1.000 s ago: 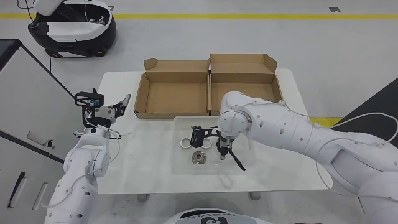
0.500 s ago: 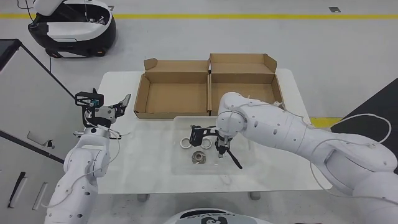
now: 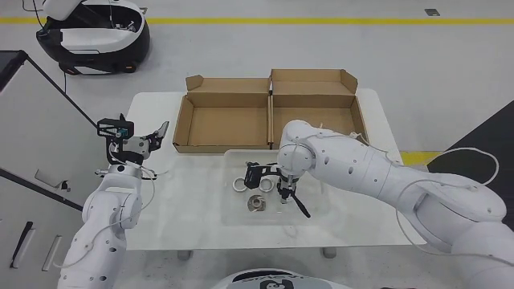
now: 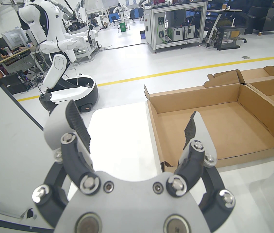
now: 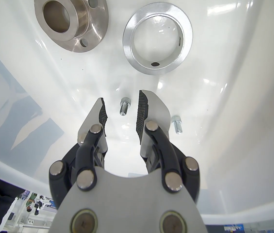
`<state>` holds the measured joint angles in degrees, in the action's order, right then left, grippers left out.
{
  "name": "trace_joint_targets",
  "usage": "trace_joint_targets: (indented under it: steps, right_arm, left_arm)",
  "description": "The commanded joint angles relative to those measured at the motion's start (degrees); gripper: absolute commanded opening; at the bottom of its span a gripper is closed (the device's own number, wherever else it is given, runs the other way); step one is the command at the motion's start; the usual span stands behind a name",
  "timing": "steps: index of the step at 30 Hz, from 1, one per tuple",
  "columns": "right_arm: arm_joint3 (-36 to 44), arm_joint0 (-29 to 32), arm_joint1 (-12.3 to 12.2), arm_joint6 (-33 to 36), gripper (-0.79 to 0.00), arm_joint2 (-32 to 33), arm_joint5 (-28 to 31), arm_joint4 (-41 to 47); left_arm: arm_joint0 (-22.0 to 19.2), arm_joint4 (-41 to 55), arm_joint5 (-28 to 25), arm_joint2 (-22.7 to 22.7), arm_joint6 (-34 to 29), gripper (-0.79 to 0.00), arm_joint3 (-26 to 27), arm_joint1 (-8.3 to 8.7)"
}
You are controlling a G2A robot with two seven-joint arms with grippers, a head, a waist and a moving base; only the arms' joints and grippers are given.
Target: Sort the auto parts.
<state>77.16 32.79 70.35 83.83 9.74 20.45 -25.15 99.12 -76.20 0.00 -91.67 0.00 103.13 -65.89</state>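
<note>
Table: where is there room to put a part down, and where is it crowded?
Both cardboard boxes, the left box and the right box, show bare floors. The table between the tray and its left edge is bare too. Crowded: the tray around the right gripper, with the flange, the ring and two bolts.
</note>
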Motion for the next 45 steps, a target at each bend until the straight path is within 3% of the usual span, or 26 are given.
trace_joint_targets:
  steps: [1,12,14,15,26,37,45]
  right_arm:
    - [-0.22,-0.02,0.07,-0.04,-0.511,0.0,0.03,-0.03]
    - [-0.55,0.34,0.16,0.36,-0.566,0.36,-0.36,-0.33]
    - [-0.55,0.46,0.12,0.36,-0.656,0.5,-0.37,-0.52]
    - [-0.52,0.56,0.1,0.37,-0.785,0.6,-0.37,-0.6]
    - [3.27,-0.44,-1.0,2.55,-0.785,3.14,-2.55,1.65]
    - [16.09,-7.78,-7.35,4.17,-0.785,3.29,-4.16,18.5]
    - [18.53,-11.48,-13.49,1.0,-0.785,5.35,-0.99,24.8]
  left_arm:
    - [0.0,0.0,0.0,0.0,0.0,0.0,0.0,0.0]
    - [0.0,0.0,0.0,0.0,0.0,0.0,0.0,0.0]
    - [0.0,0.0,0.0,0.0,0.0,0.0,0.0,0.0]
    - [0.0,0.0,0.0,0.0,0.0,0.0,0.0,0.0]
    - [0.0,0.0,0.0,0.0,0.0,0.0,0.0,0.0]
    - [0.0,0.0,0.0,0.0,0.0,0.0,0.0,0.0]
    - [0.0,0.0,0.0,0.0,0.0,0.0,0.0,0.0]
